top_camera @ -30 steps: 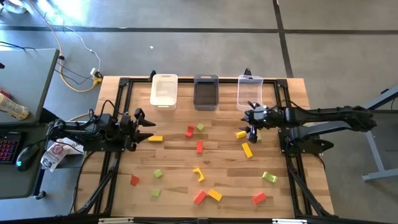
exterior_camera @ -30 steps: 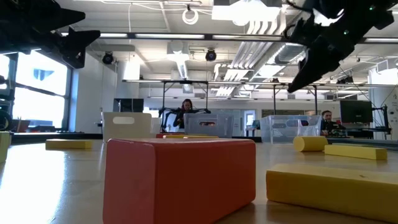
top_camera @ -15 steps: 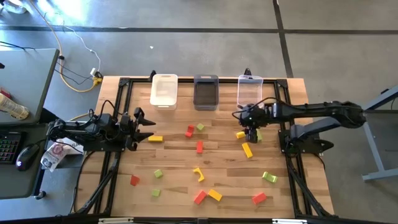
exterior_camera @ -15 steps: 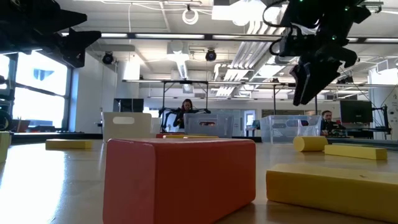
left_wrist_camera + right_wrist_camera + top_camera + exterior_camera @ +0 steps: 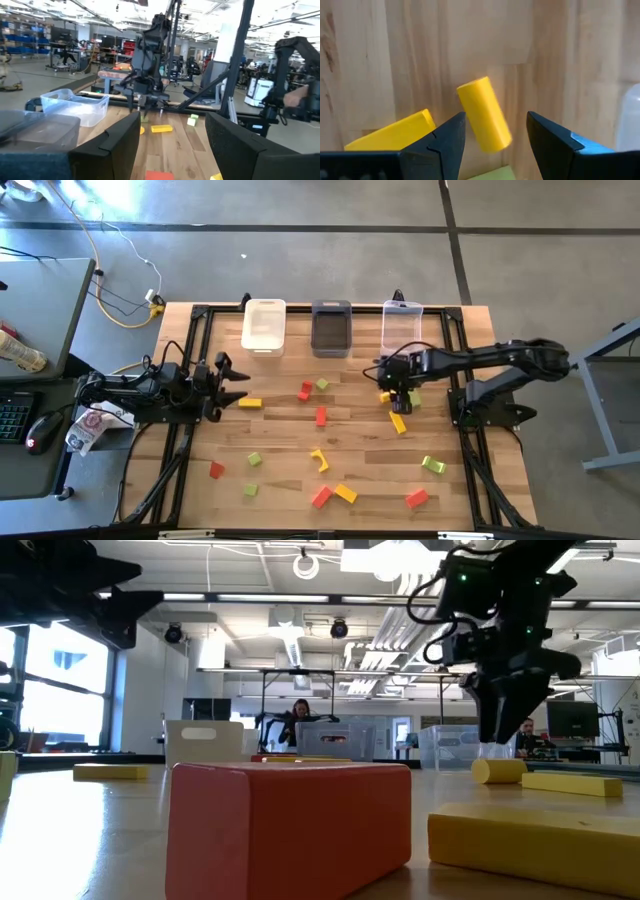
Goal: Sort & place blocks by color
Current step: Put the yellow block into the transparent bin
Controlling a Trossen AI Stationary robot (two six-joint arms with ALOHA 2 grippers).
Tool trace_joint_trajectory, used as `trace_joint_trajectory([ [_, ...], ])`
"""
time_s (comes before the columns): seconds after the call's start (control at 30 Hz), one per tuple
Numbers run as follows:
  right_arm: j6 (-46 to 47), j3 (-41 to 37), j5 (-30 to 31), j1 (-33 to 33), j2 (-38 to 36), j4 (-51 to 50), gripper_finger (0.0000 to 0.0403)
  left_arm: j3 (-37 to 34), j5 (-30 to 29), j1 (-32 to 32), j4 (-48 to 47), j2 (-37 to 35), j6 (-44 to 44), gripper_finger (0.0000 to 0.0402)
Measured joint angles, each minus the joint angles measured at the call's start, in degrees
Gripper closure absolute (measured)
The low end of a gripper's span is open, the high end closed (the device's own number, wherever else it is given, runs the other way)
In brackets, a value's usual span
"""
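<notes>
— Where did your right gripper (image 5: 495, 150) stand?

— It hung over the yellow cylinder (image 5: 484, 121), fingers spread wide with the piece lying between them on the wooden table (image 5: 280, 442), not yet clasped. A yellow bar (image 5: 392, 132) lay just beside it, near the clear bin (image 5: 402, 327).

— And your left gripper (image 5: 232, 385)?

— It waited at the table's left edge, fingers parted and empty, close to another yellow bar (image 5: 249, 402). The remaining blocks lay scattered, with a red block (image 5: 290, 825) nearest the low camera.

— Any writing you could read?

— None could be made out on the white bin (image 5: 264, 326), the dark grey bin (image 5: 331, 328) or the blocks.
</notes>
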Motion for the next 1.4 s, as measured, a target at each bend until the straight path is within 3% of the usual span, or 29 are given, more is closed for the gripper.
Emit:
trace_joint_trajectory([
  [0.57,-2.53,-0.07,-1.39,0.0,8.73,2.21,0.021,0.0,-1.78,0.02,-0.84,0.02,0.0,0.019],
  [0.97,2.63,-0.04,-0.62,0.0,8.53,2.09,0.0311,0.01,-4.71,0.02,-2.98,0.01,0.0,0.019],
  [1.4,8.18,-0.02,-1.23,0.0,8.46,1.99,0.0315,0.01,-5.6,0.02,-3.9,0.02,0.0,0.019],
])
